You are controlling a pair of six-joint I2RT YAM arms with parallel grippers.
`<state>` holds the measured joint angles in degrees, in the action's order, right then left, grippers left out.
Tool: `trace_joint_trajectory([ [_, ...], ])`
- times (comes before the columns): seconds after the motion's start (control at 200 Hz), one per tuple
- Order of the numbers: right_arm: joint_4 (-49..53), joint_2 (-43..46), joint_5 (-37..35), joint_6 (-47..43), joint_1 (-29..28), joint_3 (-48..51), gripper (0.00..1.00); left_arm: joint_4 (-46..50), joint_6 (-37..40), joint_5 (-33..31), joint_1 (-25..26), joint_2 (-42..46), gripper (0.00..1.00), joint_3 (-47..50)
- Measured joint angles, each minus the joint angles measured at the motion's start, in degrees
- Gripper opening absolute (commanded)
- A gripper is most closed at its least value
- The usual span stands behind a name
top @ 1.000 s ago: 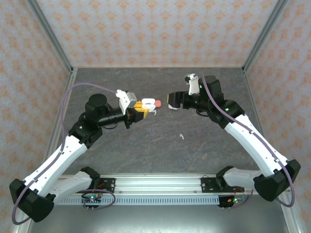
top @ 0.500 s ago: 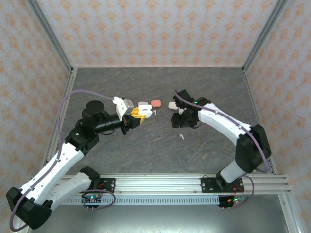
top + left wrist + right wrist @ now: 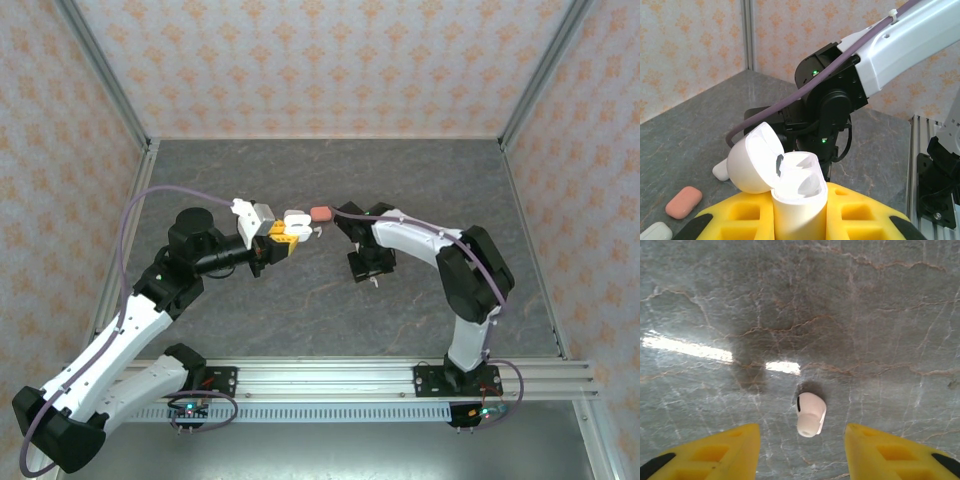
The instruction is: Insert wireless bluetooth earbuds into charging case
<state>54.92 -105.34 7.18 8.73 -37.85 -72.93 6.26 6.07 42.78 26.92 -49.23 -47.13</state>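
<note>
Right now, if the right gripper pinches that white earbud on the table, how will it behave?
The earbud looks tiny, so probably very light. Its glossy, rounded shell may squirt from the yellow fingers. Lying loose on the smooth table, it could skid or spin if nudged.

My grey marbled table (image 3: 300,330) carries one white earbud (image 3: 810,420), lying on its side at the lower middle of my right wrist view. In the lower left of my left wrist view lie a coral case (image 3: 684,201), a white case (image 3: 654,233) just beside it, and a second white case (image 3: 719,171) behind them.
</note>
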Motion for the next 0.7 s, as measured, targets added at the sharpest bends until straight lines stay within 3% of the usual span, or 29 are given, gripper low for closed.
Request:
trace_joint_trajectory([
  [0.265,0.48,-2.49,-0.59,-1.53,0.00,-1.33,0.36,0.04,0.00,-0.02,0.00,-0.04,0.00,0.00],
  [0.701,1.03,-4.13,-1.07,-2.38,0.00,-1.33,0.29,0.42,0.00,-0.07,0.00,-0.04,0.00,0.00],
])
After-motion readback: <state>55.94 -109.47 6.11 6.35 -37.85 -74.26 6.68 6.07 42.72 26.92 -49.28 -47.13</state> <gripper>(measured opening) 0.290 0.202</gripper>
